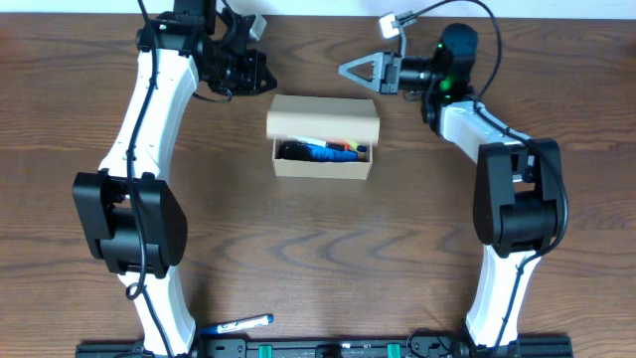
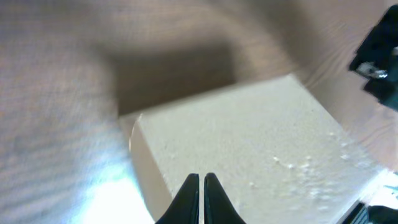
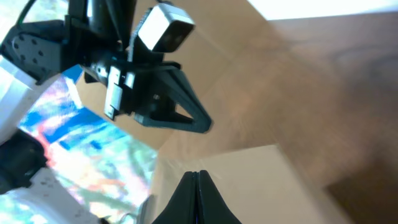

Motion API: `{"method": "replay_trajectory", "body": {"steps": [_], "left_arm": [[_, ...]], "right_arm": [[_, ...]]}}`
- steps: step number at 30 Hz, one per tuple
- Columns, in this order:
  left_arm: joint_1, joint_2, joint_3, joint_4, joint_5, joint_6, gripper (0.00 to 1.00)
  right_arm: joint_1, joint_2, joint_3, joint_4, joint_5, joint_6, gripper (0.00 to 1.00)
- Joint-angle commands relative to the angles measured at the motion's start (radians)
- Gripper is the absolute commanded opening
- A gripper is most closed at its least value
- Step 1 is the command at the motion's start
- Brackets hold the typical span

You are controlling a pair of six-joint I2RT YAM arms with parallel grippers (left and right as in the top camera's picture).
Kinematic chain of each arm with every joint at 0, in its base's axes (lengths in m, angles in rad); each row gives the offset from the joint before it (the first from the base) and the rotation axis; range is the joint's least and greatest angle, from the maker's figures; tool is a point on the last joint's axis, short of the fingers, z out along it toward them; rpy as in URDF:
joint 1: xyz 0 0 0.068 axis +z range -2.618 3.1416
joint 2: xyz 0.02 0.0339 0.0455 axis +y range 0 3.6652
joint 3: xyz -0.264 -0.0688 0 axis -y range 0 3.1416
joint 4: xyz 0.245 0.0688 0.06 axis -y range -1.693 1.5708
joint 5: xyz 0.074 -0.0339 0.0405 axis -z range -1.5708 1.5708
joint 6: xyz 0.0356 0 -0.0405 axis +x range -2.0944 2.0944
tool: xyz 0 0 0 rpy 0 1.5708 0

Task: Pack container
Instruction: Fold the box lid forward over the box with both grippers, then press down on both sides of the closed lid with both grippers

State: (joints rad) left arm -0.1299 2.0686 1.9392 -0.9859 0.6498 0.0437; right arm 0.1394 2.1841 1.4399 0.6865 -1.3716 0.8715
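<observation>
At the middle of the wooden table (image 1: 417,229) we saw the container (image 1: 323,121), its flap leaning over the far half, with blue, orange and black pens (image 1: 323,150) lying in the open near half. Beyond its far left corner hung the left gripper (image 1: 266,76), clenched on nothing. The right gripper (image 1: 345,70), beyond the far right corner, was likewise clenched empty. A blue marker (image 1: 241,323) lay well apart by the arm bases.

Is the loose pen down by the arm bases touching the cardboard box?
Apart. The overhead view shows the pen lying alone, with wide bare table between it and the container.
</observation>
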Motion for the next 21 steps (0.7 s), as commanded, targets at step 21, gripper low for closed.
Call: {"method": "replay_trajectory", "body": {"steps": [21], "left_arm": [[-0.098, -0.043, 0.016, -0.185, -0.182, 0.082, 0.06]], "right_arm": [[0.111, -0.366, 0.008, -1.152, 0.673, -0.708, 0.01]]}}
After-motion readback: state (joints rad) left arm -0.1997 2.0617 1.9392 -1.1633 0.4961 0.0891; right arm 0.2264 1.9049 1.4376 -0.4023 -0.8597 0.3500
